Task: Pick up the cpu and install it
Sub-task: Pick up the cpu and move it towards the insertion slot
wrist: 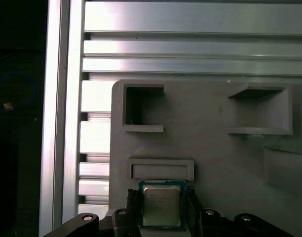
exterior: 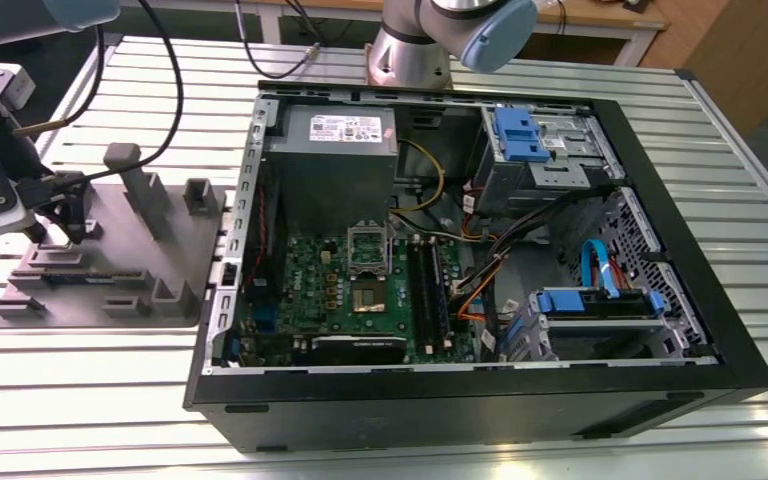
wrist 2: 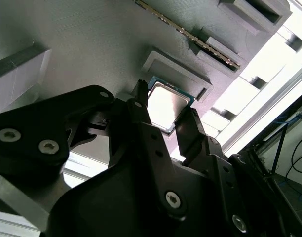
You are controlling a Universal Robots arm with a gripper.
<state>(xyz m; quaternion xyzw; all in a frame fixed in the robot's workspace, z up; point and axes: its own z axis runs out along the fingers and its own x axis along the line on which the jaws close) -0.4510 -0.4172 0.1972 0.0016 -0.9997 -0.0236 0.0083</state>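
A slatted aluminium surface [exterior: 91,400] carries all of the equipment. An open computer case [exterior: 491,400] is laid on its side just beside the grey fixture plate [exterior: 131,265], on the exterior view's right of that plate. Inside the case, a green motherboard [exterior: 357,290] is mounted flat, well apart from the fixture plate.

The fixture plate is fitted with upright blocks and open-sided pockets. A shallow rectangular raised frame [wrist: 161,169] is moulded into the plate near one edge.

The tool [exterior: 61,235] is positioned low over the fixture plate, at the side of the plate away from the case. In both wrist views, the black fingers [wrist 2: 143,118] are seen closed against two opposite edges of the cpu [wrist: 162,205], which is clamped between them with its silvery metal top facing up. The cpu is located just beside the raised frame of the fixture plate. Whether the cpu rests on the plate or is raised clear of it cannot be determined.
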